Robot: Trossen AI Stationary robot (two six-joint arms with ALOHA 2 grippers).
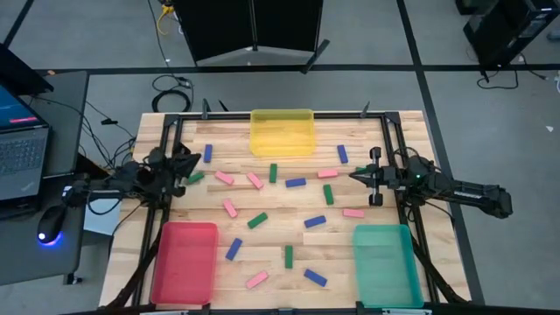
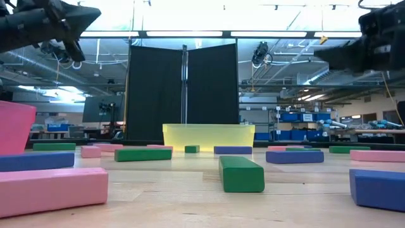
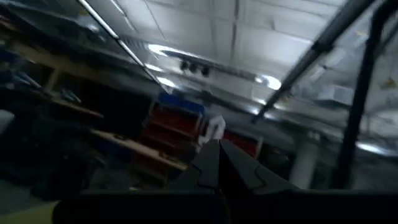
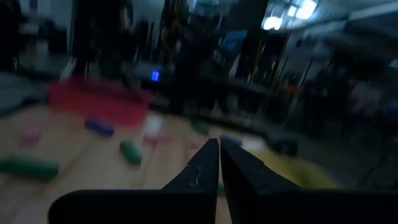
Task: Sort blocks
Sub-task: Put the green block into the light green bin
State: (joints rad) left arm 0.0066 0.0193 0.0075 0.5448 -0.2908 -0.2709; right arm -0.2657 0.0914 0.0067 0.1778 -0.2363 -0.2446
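Both arms hang above the wooden desk [image 1: 280, 262], one at each side, and neither is touching anything. The left claw [image 1: 187, 164] sits over the desk's left edge, its fingers [image 3: 217, 168] pressed together and empty, tilted up toward the ceiling in its own wrist view. The right claw [image 1: 357, 176] hovers at the right side, pointing inward, fingers [image 4: 208, 165] closed with only a thin slit between them (nothing held there either). The blocks [image 1: 295, 183] lie scattered flat across the middle of the desk in pink, blue and green, none of them in a tray. A yellow tray [image 1: 282, 131] stands at the far edge, a red tray [image 1: 185, 260] at the near left corner and a teal tray [image 1: 383, 262] at the near right. From the low view, a green block [image 2: 240, 173] lies end-on, close in front of the camera, with a pink block [image 2: 52, 188] to its left. A laptop [image 1: 21, 140] and a mouse [image 1: 50, 223] rest on a side table off to the left.
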